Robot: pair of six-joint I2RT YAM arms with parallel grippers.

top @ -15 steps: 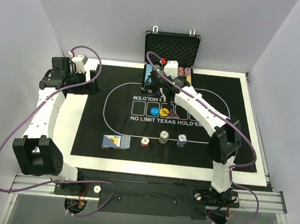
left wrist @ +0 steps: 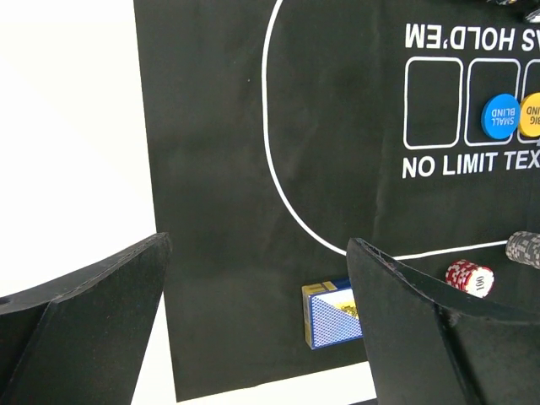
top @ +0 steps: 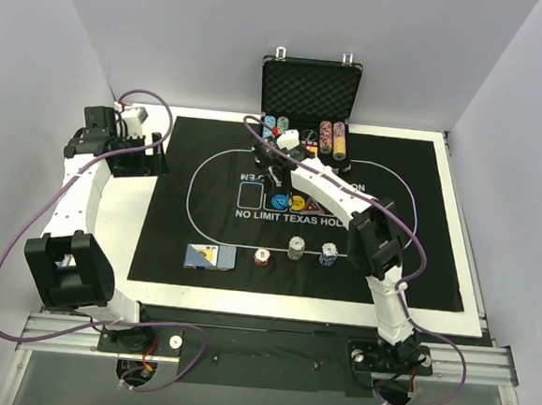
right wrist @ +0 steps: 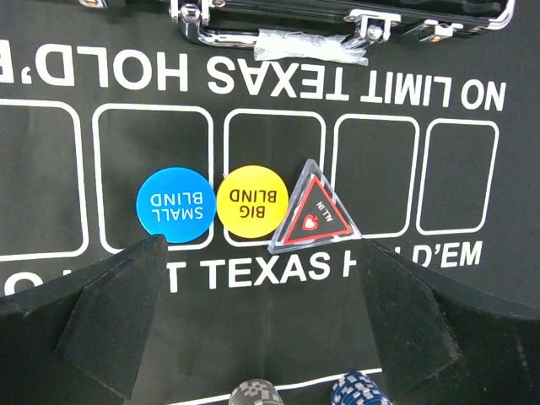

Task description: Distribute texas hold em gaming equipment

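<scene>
Roughly halfway, I'd say. Laid out so far: a card deck at the near left of the mat, then a row of red chips, grey chips and blue chips along the near curve of the printed oval. In the printed boxes at centre sit the blue disc (marked small blind), the yellow disc touching it, and a clear triangular all-in marker just beside that.

Left to do, prob.: several rows of spare chips sit in the open case at the far edge, and only one side of the mat has any stacks.

The right claw hangs over the centre boxes, fingers spread wide w/ nothing between them. The left claw is parked over the mat's left part, likewise spread and empty.

The mat lies flat, no wrinkles, on a white desk. Plain pale walls close it in on three sides (even light, no glare).
</scene>
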